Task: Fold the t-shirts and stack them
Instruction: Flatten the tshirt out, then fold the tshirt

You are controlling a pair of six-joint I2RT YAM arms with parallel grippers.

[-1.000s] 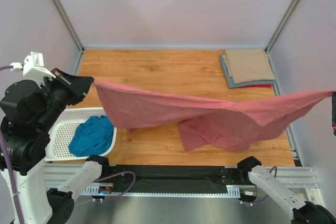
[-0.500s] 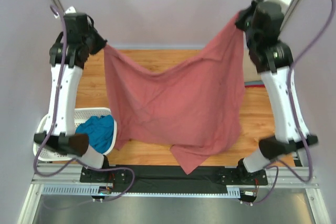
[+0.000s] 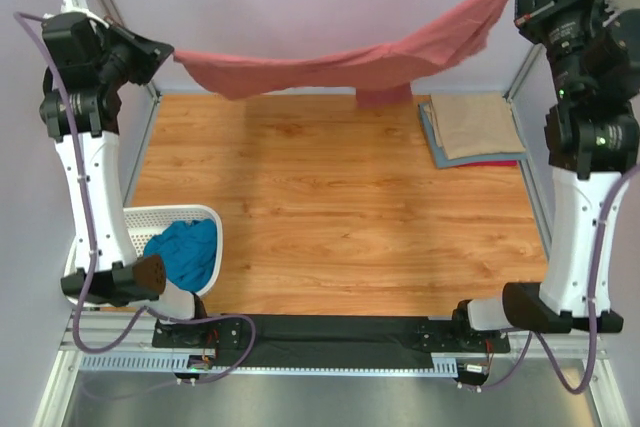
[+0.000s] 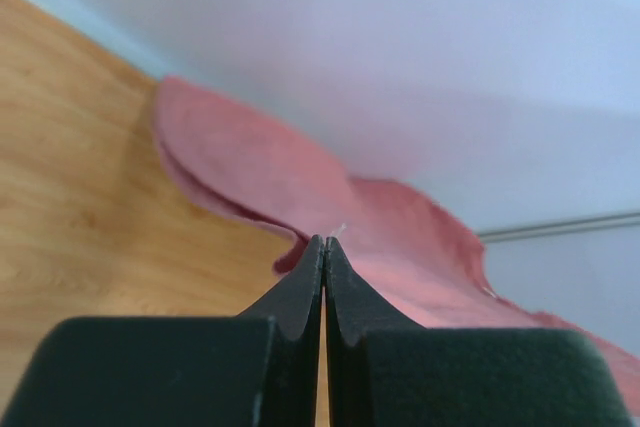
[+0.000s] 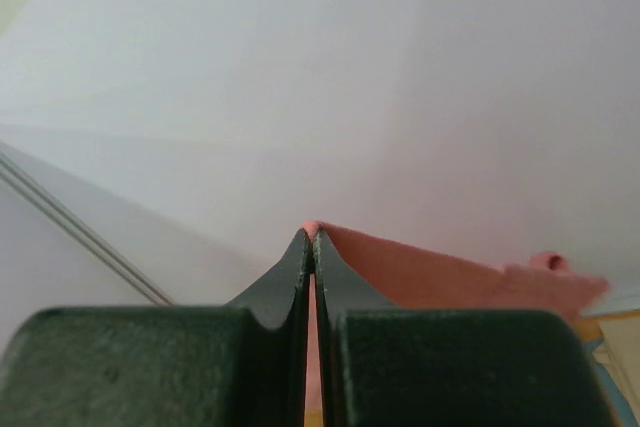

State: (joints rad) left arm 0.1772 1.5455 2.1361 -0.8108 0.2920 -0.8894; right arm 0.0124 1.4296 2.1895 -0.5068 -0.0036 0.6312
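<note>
Wooden table [image 3: 330, 197]: basket [image 3: 140, 215] holds teal shirt [image 3: 185, 252]; left fingers [image 4: 300, 297] and right fingers [image 5: 285, 292] clamp rose shirt [image 3: 330, 62].

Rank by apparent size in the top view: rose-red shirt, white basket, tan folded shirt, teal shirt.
1. rose-red shirt, though held nearer the camera
2. white basket
3. tan folded shirt and teal shirt: too alike

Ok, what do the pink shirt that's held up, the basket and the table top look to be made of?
The pink shirt looks like soft matte cloth, possibly cotton: it sags and creases where it hangs. The basket looks like rigid white plastic, with rows of small holes. The table top is wood or wood-look laminate, with visible grain and a slight sheen; I cannot tell which.
</note>
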